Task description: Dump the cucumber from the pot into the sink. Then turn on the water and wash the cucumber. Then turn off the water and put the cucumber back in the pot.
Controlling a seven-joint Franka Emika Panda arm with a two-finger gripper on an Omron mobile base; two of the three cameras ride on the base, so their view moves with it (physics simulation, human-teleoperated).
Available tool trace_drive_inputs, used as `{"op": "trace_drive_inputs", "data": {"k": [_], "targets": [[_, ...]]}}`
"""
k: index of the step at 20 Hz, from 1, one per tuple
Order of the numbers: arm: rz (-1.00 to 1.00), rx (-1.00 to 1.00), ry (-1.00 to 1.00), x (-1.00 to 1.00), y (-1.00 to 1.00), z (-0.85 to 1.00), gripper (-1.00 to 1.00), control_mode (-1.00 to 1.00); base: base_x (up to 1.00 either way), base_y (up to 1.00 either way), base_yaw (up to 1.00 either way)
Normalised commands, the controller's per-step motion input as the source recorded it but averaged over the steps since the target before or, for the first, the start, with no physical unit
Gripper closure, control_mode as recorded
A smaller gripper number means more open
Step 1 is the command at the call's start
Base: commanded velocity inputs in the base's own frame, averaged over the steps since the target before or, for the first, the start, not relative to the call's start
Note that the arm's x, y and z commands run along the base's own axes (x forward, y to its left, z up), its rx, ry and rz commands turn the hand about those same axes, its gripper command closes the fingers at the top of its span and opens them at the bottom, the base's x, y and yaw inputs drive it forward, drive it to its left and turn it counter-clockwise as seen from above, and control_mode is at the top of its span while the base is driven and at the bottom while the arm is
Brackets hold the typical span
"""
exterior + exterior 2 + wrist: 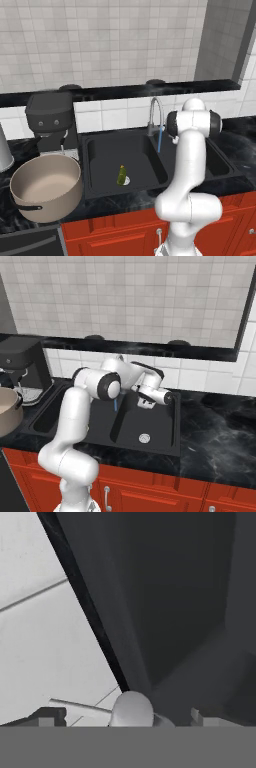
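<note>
Left base view: small yellowish-green cucumber lies centre frame in black double-basin sink, large beige-grey pot lower left on counter; right base view: gripper mid-frame over sink; hand view: fingertips spread wide, empty, flanking a rounded silver fitting.

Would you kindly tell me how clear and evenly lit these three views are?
Left base view: flat, even light, soft rendering, small yellowish-green cucumber legible in the black double-basin sink. Right base view: similarly even, faint sheen on the black marbled counter. Hand view: dark basin wall, coarse and blurry, pincer tips blocky.
</note>
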Motion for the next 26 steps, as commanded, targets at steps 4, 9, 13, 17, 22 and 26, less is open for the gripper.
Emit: {"op": "trace_drive_inputs", "data": {"k": [4,9,13,17,22,26], "targets": [[0.01,0.0,0.0,0.37,0.02,-0.19,-1.0,-1.0,0.0,0.0,0.0],[0.01,0.0,0.0,0.26,0.09,-0.14,-1.0,-1.0,0.0,0.0,0.0],[0.01,0.0,0.0,0.24,0.2,-0.13,-1.0,-1.0,0.0,0.0,0.0],[0.01,0.0,0.0,0.21,0.23,-0.1,-1.0,-1.0,0.0,0.0,0.0],[0.0,0.0,0.0,0.21,0.22,-0.1,-1.0,-1.0,0.0,0.0,0.0],[0.0,0.0,0.0,0.16,0.19,-0.06,-1.0,-1.0,0.0,0.0,0.0]]}}
